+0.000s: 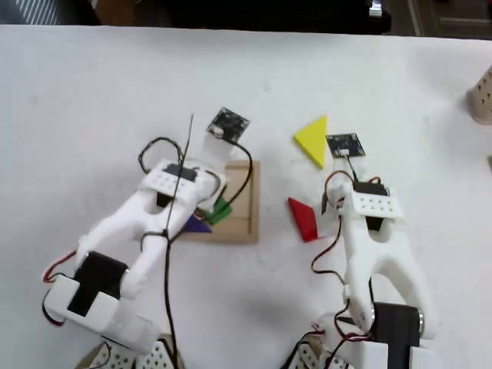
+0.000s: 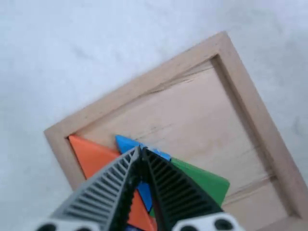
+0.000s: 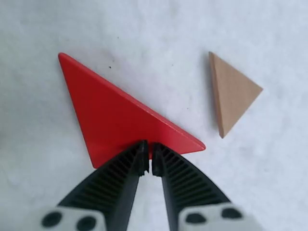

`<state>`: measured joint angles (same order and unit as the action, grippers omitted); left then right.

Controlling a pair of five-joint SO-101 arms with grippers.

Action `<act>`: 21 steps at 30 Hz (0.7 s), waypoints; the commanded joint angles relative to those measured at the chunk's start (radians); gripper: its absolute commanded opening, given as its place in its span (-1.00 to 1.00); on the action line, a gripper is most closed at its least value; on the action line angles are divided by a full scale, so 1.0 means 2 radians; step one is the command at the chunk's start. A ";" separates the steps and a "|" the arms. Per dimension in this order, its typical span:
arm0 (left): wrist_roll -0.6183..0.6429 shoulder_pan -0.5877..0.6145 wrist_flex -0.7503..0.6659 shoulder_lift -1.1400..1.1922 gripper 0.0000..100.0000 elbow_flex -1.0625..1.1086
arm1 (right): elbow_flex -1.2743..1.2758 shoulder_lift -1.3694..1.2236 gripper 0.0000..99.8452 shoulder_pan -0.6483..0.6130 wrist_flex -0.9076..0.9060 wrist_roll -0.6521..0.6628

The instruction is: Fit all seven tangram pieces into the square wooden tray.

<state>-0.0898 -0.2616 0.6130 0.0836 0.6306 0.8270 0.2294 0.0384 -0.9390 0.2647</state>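
The square wooden tray lies under my left arm. In its corner lie an orange piece, a blue piece and a green piece. My left gripper is shut, its tips right over the blue piece. A purple piece shows at the tray's near edge. The red triangle lies flat on the table, right of the tray. My right gripper is shut, tips at the triangle's near short edge. A plain wooden triangle lies beside it. A yellow triangle lies farther back.
The white table stretches open to the far left and far right. A pale perforated object stands at the right edge. Cables hang from both arms, and the right arm stands just right of the red triangle.
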 commanded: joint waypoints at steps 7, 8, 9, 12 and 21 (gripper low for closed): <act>-0.003 -0.007 0.031 -0.007 -0.95 -0.015 | -0.002 0.018 -0.96 -0.004 0.008 0.005; -0.003 -0.007 0.035 -0.007 -0.95 -0.015 | -0.002 0.018 -0.96 -0.004 0.008 0.005; -0.004 -0.006 0.040 -0.007 -0.95 -0.015 | -0.002 0.018 -0.96 -0.004 0.008 0.005; -0.004 -0.005 0.035 -0.007 -0.95 -0.019 | -0.002 0.018 -0.96 -0.004 0.008 0.005; 0.036 -0.009 -0.097 -0.014 -0.95 -0.020 | -0.002 0.018 -0.96 -0.004 0.008 0.006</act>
<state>-0.0836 -0.2647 0.5301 0.0821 0.6199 0.8270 0.2294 0.0384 -0.9390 0.2647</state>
